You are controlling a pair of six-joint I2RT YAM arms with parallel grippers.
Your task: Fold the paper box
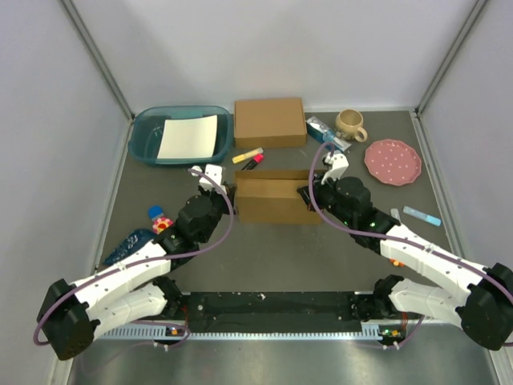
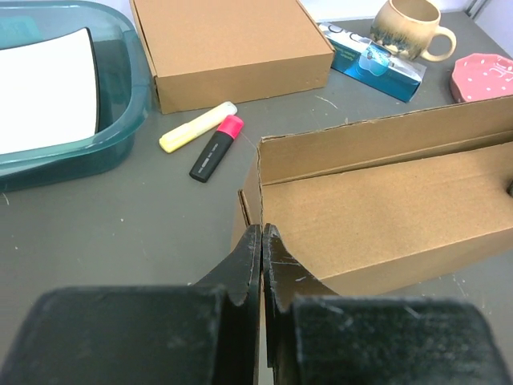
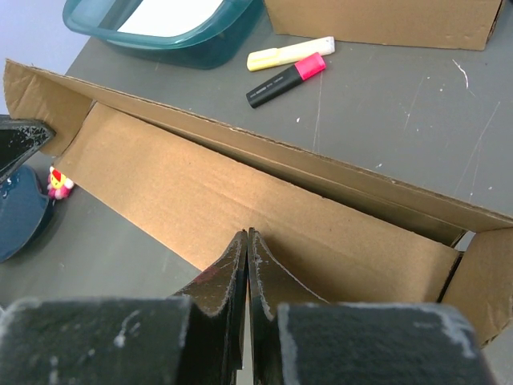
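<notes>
The paper box is held up above mid-table by both my grippers as a partly folded, open-topped brown cardboard trough with its long walls raised. My left gripper is shut with thin cardboard between its fingers. Its tips pinch the left end corner of the box. My right gripper is shut too, also with thin cardboard in it. Its tips pinch the sloping front panel of the box near the right end. The right end flap stands up.
Behind the paper box lie a yellow highlighter and a pink highlighter, then a closed smaller cardboard box. A teal tub with white paper is back left. A mug, a blue packet and a pink plate are back right. A small toy is on the left.
</notes>
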